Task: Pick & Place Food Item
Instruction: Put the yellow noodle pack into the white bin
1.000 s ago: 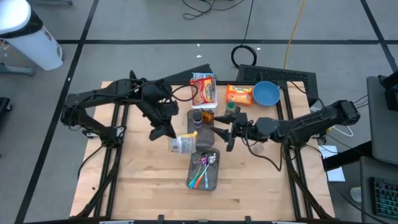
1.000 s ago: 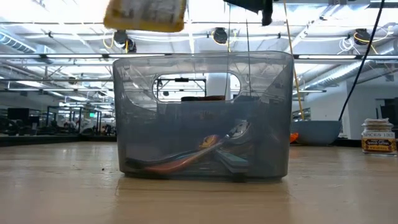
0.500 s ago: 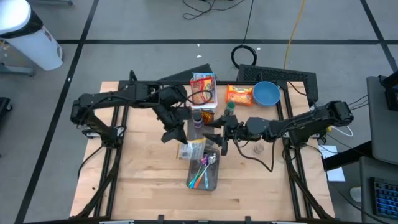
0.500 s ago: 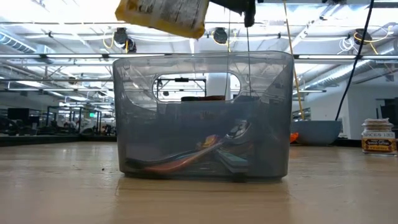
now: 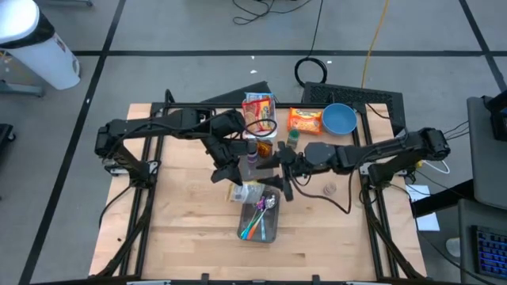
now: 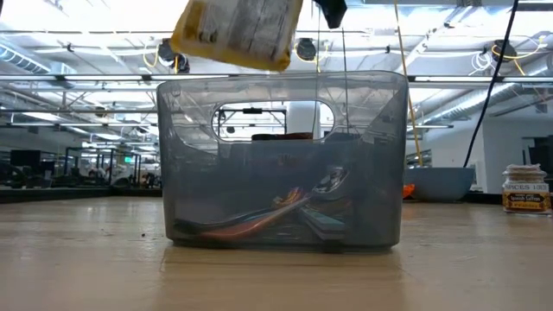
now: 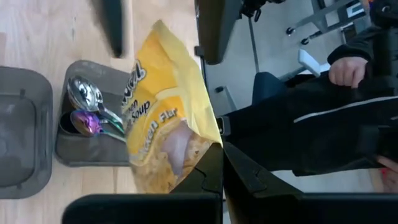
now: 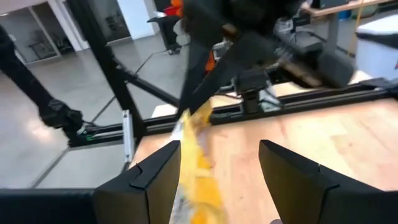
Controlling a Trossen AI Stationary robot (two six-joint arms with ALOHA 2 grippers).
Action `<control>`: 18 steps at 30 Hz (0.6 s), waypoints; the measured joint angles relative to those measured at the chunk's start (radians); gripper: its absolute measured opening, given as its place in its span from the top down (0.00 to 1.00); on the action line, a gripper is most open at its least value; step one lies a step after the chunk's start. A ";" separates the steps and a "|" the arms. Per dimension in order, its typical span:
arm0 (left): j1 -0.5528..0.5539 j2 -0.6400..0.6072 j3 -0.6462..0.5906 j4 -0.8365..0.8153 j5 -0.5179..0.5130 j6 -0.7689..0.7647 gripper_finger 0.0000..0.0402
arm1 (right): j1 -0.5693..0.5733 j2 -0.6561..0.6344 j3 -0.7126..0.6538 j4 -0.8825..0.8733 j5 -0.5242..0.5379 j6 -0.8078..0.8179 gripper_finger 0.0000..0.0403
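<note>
Handover step, I'd say: left gripper [image 5: 234,176] pinches the yellow soup-mix packet [image 5: 248,191] in the air over the grey plastic utensil caddy [image 5: 261,224], right gripper [image 5: 279,188] spread wide just beside it, next needs right fingers around the packet's free edge
</note>
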 joint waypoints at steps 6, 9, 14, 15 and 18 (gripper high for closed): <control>0.003 0.000 0.000 0.042 -0.004 -0.019 1.00 | -0.042 0.000 0.023 -0.005 -0.110 0.003 0.48; 0.004 0.000 0.000 0.044 -0.013 -0.015 1.00 | -0.048 0.014 0.023 -0.005 -0.154 0.017 0.48; 0.007 0.000 0.000 0.046 -0.050 -0.012 1.00 | -0.047 0.012 0.022 -0.018 -0.156 0.017 0.48; 0.008 0.000 0.000 0.046 -0.051 -0.012 1.00 | -0.047 0.012 0.023 -0.021 -0.156 0.018 0.48; 0.009 0.000 0.000 0.046 -0.053 0.000 1.00 | -0.047 0.015 0.022 -0.033 -0.156 0.017 0.48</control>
